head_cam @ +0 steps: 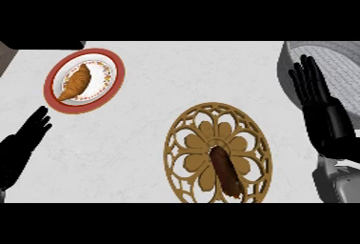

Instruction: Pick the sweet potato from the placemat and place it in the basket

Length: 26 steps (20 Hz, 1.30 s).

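My right hand (325, 112) is showing at about three o'clock in the head view, fingers straight and spread, pointing toward twelve o'clock, holding nothing. Its fingertips are overlapping the near wall of the basket (330, 53), a grey woven tub that is sitting at about two o'clock, partly cut off by the view's right edge. My grey forearm is coming in below the hand at about four o'clock.

My left hand (25, 138) is resting at about eight o'clock near the view's left edge, fingers straight and angled up toward one o'clock, also holding nothing and touching none of the objects.

The sweet potato (226, 171) is lying on the placemat (181, 138), a round, golden, openwork mat with a flower pattern that is filling the area around five to six o'clock. The sweet potato is dark reddish-brown and long, lying in the mat's lower middle, its length running from about eleven o'clock to five o'clock. It is sitting well apart from both of my hands, nearer the right one.

At about ten o'clock a red-rimmed plate (105, 59) is carrying a croissant (77, 82), just above my left hand's fingertips. Everything is resting on a pale marbled counter (155, 86).
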{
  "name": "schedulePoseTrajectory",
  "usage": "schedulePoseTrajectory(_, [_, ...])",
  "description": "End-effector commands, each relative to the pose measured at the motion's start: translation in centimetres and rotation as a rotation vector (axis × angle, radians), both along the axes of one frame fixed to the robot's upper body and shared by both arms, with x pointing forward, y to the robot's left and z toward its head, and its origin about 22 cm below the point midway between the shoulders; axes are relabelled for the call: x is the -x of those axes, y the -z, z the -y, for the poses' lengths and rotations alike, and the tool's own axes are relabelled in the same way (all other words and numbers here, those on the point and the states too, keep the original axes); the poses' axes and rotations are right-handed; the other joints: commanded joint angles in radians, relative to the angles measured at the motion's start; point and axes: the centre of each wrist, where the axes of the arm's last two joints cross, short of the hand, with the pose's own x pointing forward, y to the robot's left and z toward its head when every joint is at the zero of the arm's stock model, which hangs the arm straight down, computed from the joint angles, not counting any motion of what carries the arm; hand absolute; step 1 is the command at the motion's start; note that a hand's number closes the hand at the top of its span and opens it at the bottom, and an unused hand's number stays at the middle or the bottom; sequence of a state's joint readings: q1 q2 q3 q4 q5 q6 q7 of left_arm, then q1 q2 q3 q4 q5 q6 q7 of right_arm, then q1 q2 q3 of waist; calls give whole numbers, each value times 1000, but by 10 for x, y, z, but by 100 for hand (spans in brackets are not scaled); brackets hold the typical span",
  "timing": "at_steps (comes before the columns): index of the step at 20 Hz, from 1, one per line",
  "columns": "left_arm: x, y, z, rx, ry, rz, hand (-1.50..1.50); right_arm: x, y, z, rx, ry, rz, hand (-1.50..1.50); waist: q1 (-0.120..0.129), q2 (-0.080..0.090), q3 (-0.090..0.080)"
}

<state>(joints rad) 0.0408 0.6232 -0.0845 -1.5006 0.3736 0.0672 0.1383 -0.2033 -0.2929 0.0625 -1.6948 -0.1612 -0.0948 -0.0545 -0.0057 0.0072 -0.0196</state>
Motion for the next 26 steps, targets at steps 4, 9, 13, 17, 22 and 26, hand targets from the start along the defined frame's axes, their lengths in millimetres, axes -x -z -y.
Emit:
schedulePoseTrajectory(4, [-37,-61,24,-116,140,300,0,8,12,-87,361,-414,-147,150,49,-4,14])
schedulePoseTrajectory(9, [-44,-65,49,-139,235,408,0,63,63,-189,140,-657,-356,150,53,9,17])
schedulePoseTrajectory(13, [-49,-60,59,-155,200,416,0,100,66,-233,436,-575,-174,-150,15,-16,17])
schedulePoseTrajectory(17, [-46,-43,57,-152,174,389,0,89,48,-251,710,-405,21,-150,-5,-29,12])
schedulePoseTrajectory(22, [-49,-46,54,-157,173,376,0,72,25,-271,1145,-241,47,-150,-17,-46,7])
schedulePoseTrajectory(26, [-51,-47,61,-165,189,385,0,62,13,-285,1542,-248,-20,-150,-2,-36,7])
